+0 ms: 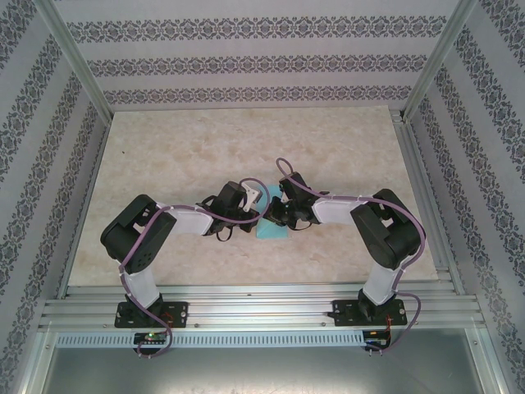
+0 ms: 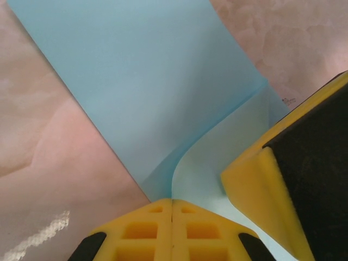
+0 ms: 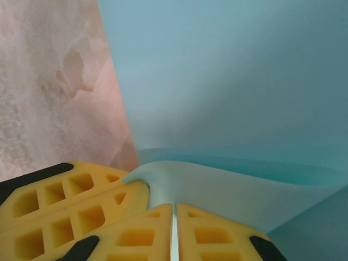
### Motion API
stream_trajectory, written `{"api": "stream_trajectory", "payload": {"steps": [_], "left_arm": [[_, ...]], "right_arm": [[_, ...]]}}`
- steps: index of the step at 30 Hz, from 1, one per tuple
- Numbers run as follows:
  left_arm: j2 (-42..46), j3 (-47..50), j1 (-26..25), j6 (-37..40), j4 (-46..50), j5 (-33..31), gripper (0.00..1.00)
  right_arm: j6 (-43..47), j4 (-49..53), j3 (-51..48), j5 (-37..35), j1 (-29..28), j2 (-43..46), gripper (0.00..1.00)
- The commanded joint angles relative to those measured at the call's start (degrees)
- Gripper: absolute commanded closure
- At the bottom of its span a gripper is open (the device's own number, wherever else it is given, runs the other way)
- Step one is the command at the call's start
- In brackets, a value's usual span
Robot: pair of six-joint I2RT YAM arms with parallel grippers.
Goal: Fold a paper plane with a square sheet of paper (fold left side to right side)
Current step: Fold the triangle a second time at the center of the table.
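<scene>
Pinching one lifted flap of the light-blue thin square paper sheet (image 2: 152, 81) w/ the L gripper while the R one closes on it over the mid tabletop.

L gripper (image 2: 172, 204): yellow ribbed foam pads clenched tip to tip, w/ the flap's curled edge running into their seam, so it's grasping the sheet. R gripper (image 3: 174, 206): pads still closing, a thin sliver of paper showing in the slit betw. them. The two sets of tips sit just beside each other. In the L wrist view the R gripper's yellow-and-black finger is at right, resting on the flap. The flap rises in a soft curve w/ no sharp crease, while the rest of the sheet lies flat on the pinkish-beige marble-look tabletop (image 1: 180, 156). From above, the sheet sits centred side to side on that tabletop, somewhat toward its near edge, mostly under the grippers.
</scene>
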State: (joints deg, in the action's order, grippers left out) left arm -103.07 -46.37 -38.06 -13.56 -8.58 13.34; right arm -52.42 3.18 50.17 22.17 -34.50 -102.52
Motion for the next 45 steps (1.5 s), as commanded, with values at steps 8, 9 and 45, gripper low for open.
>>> {"api": "stream_trajectory", "payload": {"steps": [8, 9, 45], "left_arm": [[-1.57, 1.55, -1.66, 1.35, 2.77, 0.02, 1.00], [-1.53, 1.54, -1.67, 1.36, 2.73, 0.07, 1.00], [10.00, 3.02, 1.41, -14.56, 2.55, 16.69, 0.85]], "right_arm": [[1.01, 0.12, -1.52, -0.81, -0.88, -0.84, 0.90], [1.11, 0.02, -1.72, -0.81, -0.84, -0.77, 0.90], [1.93, -0.93, -6.67, -2.57, -1.26, -2.27, 0.91]]}}
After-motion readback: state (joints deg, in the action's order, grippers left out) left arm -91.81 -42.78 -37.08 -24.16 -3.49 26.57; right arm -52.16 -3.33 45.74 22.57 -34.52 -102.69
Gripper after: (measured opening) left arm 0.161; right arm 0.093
